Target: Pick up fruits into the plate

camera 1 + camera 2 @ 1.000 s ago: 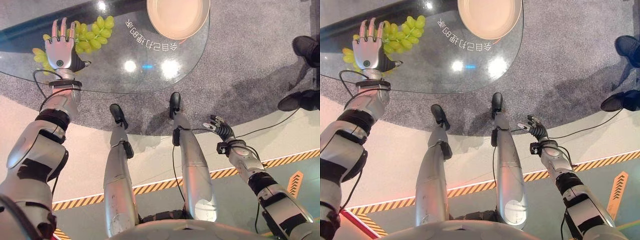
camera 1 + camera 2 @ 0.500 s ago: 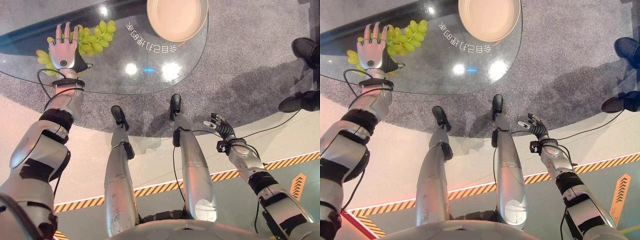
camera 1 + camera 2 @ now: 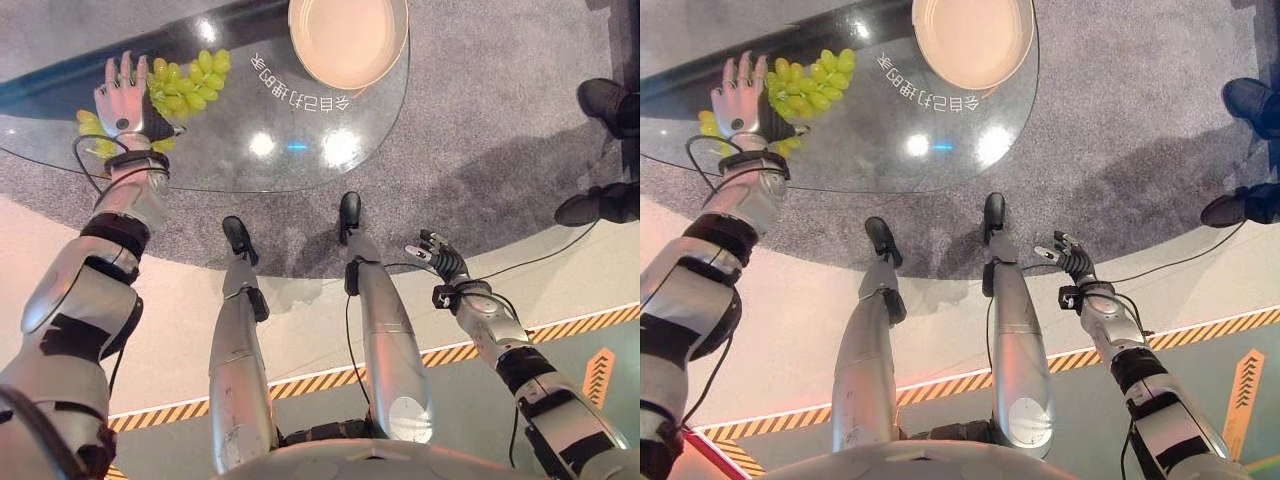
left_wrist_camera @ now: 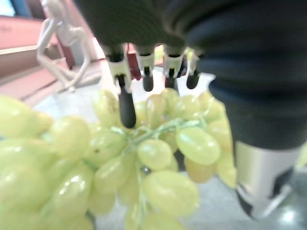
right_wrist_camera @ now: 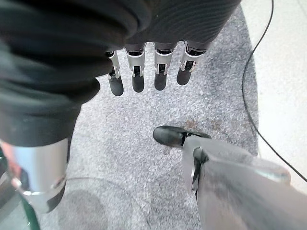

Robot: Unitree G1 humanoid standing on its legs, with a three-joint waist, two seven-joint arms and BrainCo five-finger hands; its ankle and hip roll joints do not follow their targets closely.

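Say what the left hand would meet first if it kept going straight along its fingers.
Probably the bare glass table top beyond the bunch of green grapes: the left hand has straight fingers over it, though depth is unclear.

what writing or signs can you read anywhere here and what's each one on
White characters printed on the glass table, just beside the plate: they appear upside down from here and are too small to read with certainty.
Orange arrow marking on the floor: a sign, no words.
Yellow and black striped tape on the floor: no text.
Nothing else is legible.
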